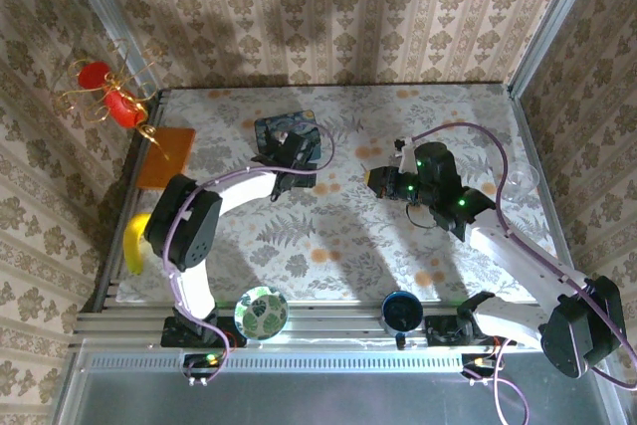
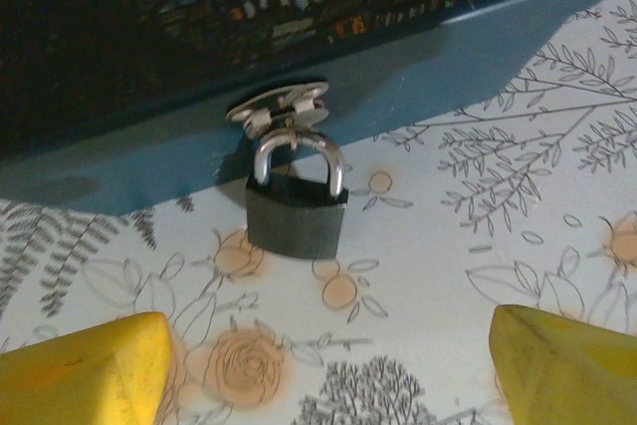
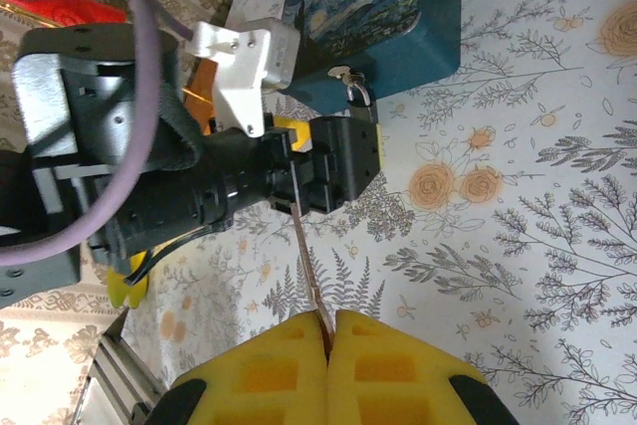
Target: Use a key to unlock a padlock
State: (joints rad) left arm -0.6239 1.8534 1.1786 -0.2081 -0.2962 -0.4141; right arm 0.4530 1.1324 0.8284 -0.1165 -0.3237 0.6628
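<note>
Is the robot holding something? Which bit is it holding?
The right gripper pinches the thin key by one end, and the rest pokes out. The left gripper is open and holds nothing.

Small metal padlock (image 2: 297, 216): dark grey body, bright silver shackle. Rectangular tin box (image 2: 448, 57): plain blue sides; lid painted as swirling night sky, dark blue with yellow flecks. Tablecloth (image 2: 448, 276): white ground, grey line-drawn ferns and trees, pale orange roses. Pads of left gripper (image 2: 323, 370): yellow. Pads of right gripper (image 3: 326, 325): yellow foam. Thin metal key (image 3: 309, 271): dark, brownish. Cable (image 3: 147, 57): purple. Wallpaper (image 1: 348, 7): beige stripes, damask motifs. Round bowl (image 1: 262, 313): green-white pattern. Mug (image 1: 401, 311): dark blue.
</note>
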